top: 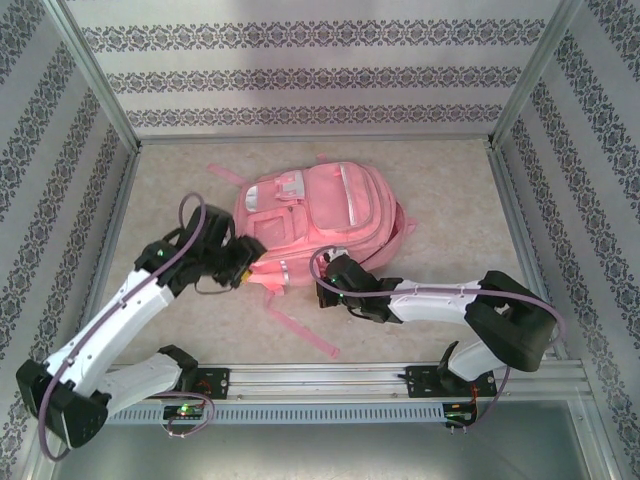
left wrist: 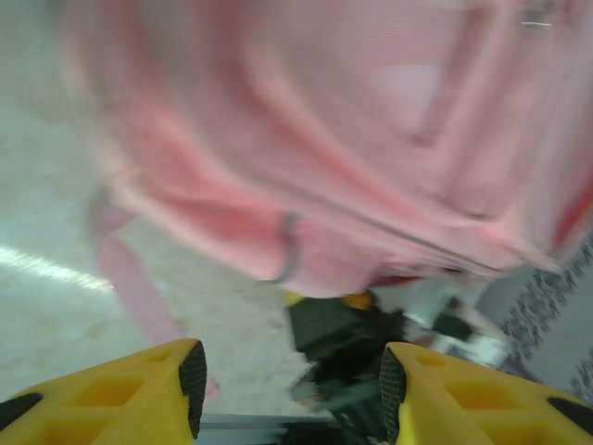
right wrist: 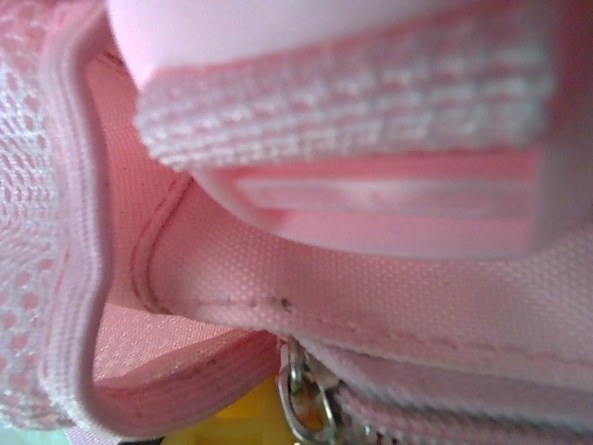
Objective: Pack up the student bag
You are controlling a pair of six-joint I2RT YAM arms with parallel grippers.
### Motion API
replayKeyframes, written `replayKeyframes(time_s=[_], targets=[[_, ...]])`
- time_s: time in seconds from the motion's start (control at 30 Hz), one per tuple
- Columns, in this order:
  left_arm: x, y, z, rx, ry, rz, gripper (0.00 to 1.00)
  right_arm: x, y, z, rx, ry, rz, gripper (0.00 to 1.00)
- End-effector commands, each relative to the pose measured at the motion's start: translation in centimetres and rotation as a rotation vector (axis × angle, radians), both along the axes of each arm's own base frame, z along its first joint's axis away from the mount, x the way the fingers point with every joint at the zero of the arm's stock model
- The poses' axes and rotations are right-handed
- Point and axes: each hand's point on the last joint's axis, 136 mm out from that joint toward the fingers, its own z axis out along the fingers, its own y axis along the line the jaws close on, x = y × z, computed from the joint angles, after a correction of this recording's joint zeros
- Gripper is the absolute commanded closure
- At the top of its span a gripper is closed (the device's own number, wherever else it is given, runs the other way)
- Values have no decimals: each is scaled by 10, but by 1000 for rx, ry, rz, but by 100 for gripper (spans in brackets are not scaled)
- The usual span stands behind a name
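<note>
The student bag (top: 320, 222), a large pink backpack, lies flat in the middle of the table with one strap trailing toward me. My left gripper (top: 244, 267) sits at the bag's near-left corner. In the left wrist view its yellow fingers (left wrist: 176, 389) stand apart with nothing between them, and the blurred bag (left wrist: 371, 139) hangs just ahead. My right gripper (top: 326, 284) is pressed against the bag's near edge. The right wrist view is very close on pink fabric (right wrist: 371, 306), and a metal zipper pull (right wrist: 302, 397) runs down into the shut jaws beside a bit of yellow finger (right wrist: 232, 419).
A loose pink strap (top: 305, 332) lies on the table between the two arms. Patterned walls with metal posts close in the table on three sides. The right arm's dark wrist (left wrist: 361, 343) shows beyond the left gripper's open fingers.
</note>
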Motion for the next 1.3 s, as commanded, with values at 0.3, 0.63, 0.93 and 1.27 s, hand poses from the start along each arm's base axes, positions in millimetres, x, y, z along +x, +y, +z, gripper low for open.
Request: replayKeyframes(time_s=[0.3,0.63,0.93,1.27], targets=[[36,-8,-56,-24,0,105,51,11,20,18,96,-1,7,100],[44,-11,-63,-28,-28,96,62,11,14,15,98,-1,-23,100],[47,10,-86,57,13,96,98,9,8,4,26,-12,5,100],[56,14,-84,93,10,76,100,9,-3,-7,-92,-55,70,100]])
